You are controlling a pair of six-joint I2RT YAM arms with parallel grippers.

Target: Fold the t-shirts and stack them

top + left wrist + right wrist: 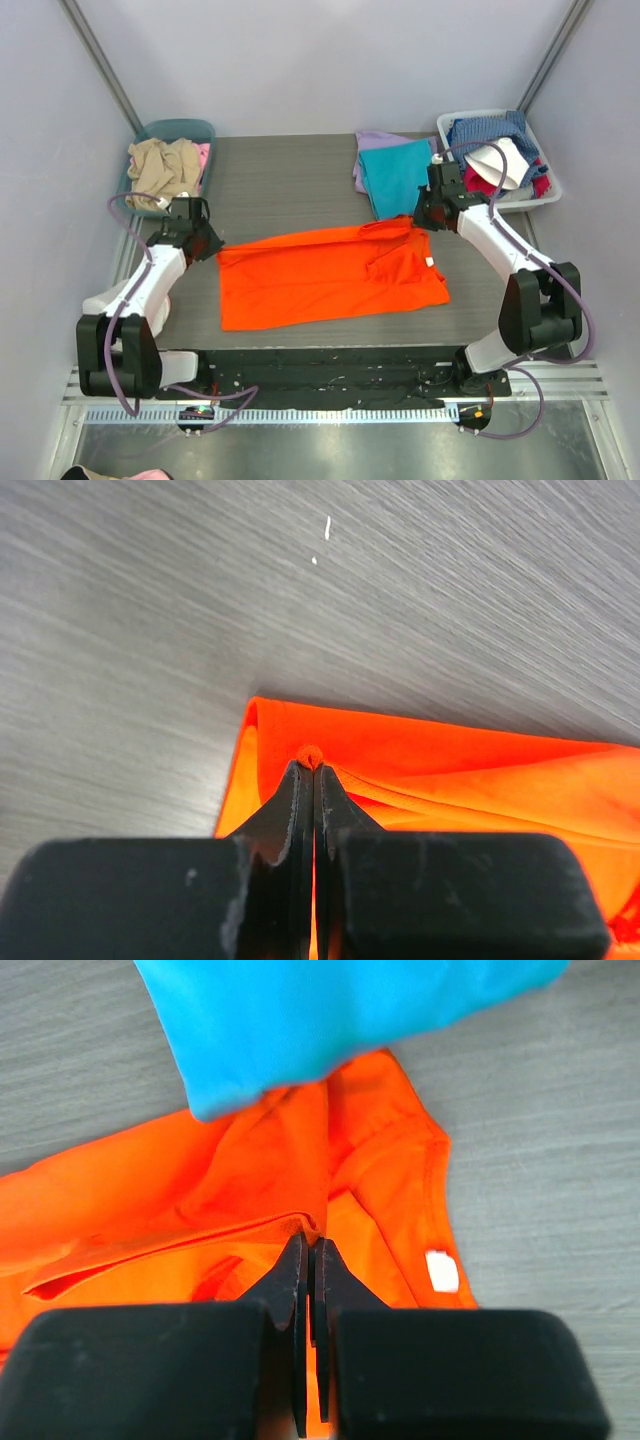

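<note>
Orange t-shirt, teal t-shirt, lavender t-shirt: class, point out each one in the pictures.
orange t-shirt (320, 280), top view, middle of the spread cloth.
teal t-shirt (395, 175), top view, centre of the fold.
lavender t-shirt (375, 140), top view, far edge left uncovered.

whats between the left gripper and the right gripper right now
The bright orange cloth t-shirt: its far edge runs from the left gripper to the right gripper, and both are shut on it. The top external view shows the whole stretch.
</note>
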